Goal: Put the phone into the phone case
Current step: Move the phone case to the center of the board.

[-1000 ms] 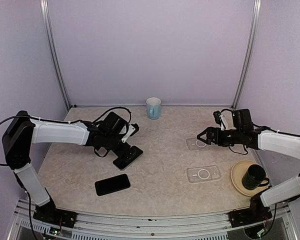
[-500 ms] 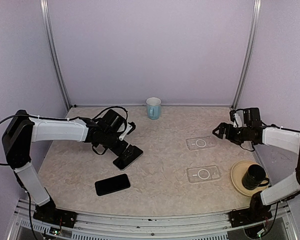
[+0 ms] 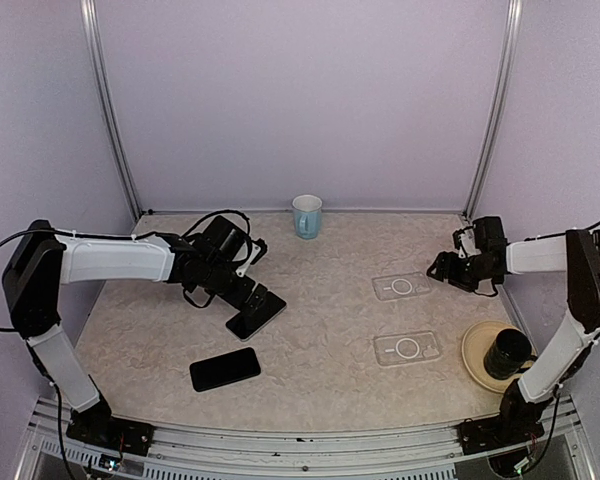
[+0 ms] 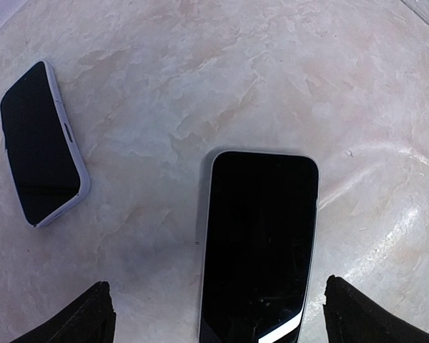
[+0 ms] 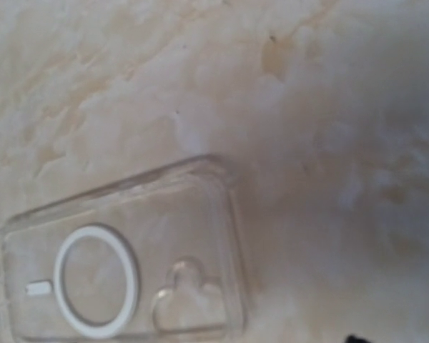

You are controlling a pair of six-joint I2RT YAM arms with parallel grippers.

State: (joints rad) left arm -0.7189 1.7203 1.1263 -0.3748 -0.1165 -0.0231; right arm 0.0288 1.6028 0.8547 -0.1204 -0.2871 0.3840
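pulled back toward the right wall, the right gripper [image 3: 443, 268] has left the far clear case [image 3: 400, 287] and sits just beside its right end; i cannot tell how its fingers stand. the phone [image 4: 261, 243] lies dark face up on the table [image 3: 320, 340] left of centre, the left gripper [image 3: 257, 303] low over it with fingers [image 4: 86, 318] spread wide to either side, not touching. a second phone [image 3: 225, 369] lies nearer the front, a second clear case [image 3: 407, 348] near the plate [image 3: 475, 340].
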